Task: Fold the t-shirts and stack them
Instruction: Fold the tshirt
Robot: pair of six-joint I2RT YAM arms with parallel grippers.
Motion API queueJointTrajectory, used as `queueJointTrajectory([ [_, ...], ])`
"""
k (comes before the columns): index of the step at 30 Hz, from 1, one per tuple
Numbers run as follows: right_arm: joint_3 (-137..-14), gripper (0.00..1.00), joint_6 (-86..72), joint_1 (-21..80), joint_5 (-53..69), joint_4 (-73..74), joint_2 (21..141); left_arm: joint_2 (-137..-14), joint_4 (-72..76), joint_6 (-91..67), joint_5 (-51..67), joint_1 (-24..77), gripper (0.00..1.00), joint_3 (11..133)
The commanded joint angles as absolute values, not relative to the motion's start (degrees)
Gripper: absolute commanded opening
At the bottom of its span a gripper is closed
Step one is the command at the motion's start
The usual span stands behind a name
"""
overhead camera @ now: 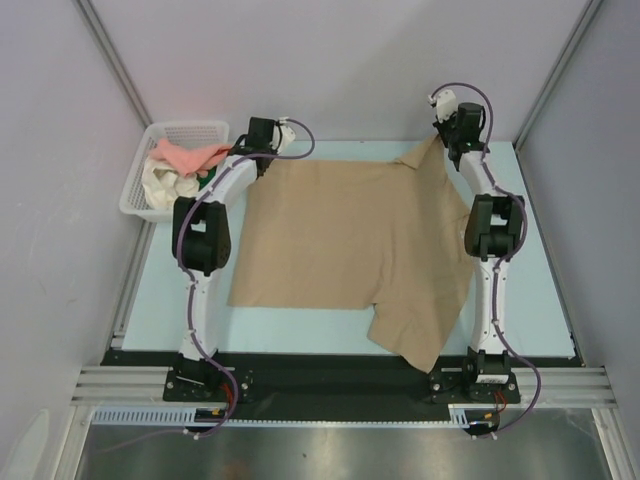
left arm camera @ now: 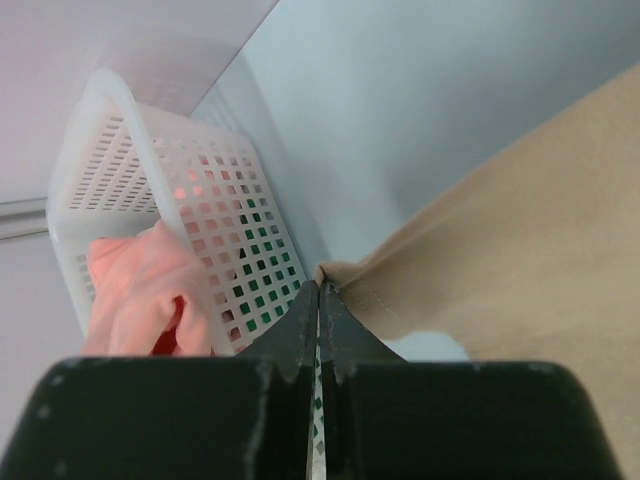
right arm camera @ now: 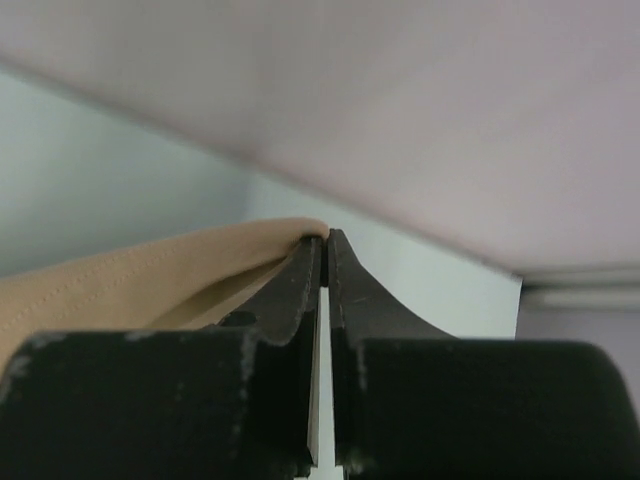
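Tan t-shirt (overhead camera: 350,235) spread mid-tabletop (overhead camera: 545,300). Left gripper (left arm camera: 318,288) and right gripper (right arm camera: 325,240) at its far corners, jaws clamped on hem, seemingly. Step: straightening, before first fold. Next: draw t-shirt toward far side, to straighten it.

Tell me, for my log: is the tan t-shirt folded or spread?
Spread: the tan t-shirt lies open across the table, far corners pinched by left fingers and right fingers.

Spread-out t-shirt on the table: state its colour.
Plain tan t-shirt; best in the top external view.
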State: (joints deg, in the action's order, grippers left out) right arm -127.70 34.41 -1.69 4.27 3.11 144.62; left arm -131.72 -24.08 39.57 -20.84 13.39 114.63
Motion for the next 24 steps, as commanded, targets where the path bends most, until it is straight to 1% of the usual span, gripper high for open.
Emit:
queueJointTrajectory([
  [1,-144.3,0.00,33.0,-1.0,1.8,3.3,152.8,-134.1,-22.7,40.9,-23.7,12.6,0.00,120.0],
  [2,-145.8,0.00,33.6,-0.8,1.4,2.0,153.8,-134.6,-22.0,41.3,-24.1,12.6,0.00,120.4],
  [5,-143.4,0.00,36.6,-0.2,1.8,-3.2,153.7,-136.7,-20.2,42.4,-24.5,12.6,0.00,122.5],
  [8,-141.2,0.00,36.9,-0.2,1.1,-3.0,152.7,-138.6,-19.9,43.4,-24.8,12.7,0.00,125.7],
  [10,-137.7,0.00,35.6,-0.2,0.6,-2.5,150.7,-138.1,-20.7,43.0,-24.6,12.9,0.01,126.1],
  [11,-135.4,0.00,35.2,-0.3,0.7,-2.9,147.4,-137.3,-20.8,42.8,-24.0,13.0,0.00,125.6],
  [13,-129.8,0.00,34.9,-0.7,1.4,-4.0,143.1,-134.7,-20.7,41.6,-22.8,13.2,0.00,122.5],
  [14,-125.6,0.00,35.3,-1.0,2.4,-3.8,139.3,-131.5,-20.3,41.1,-20.6,13.3,0.00,121.0],
  [17,-118.9,0.00,35.7,-1.4,4.7,-1.3,134.1,-127.0,-19.6,40.2,-18.6,13.7,0.00,115.1],
  [21,-110.4,0.00,37.3,-1.8,6.5,-0.2,124.2,-120.0,-18.7,39.6,-16.5,14.2,0.01,108.7],
  [24,-103.0,0.00,37.8,-1.8,7.0,-0.4,119.6,-117.1,-17.6,39.7,-16.1,14.2,0.00,103.9],
])
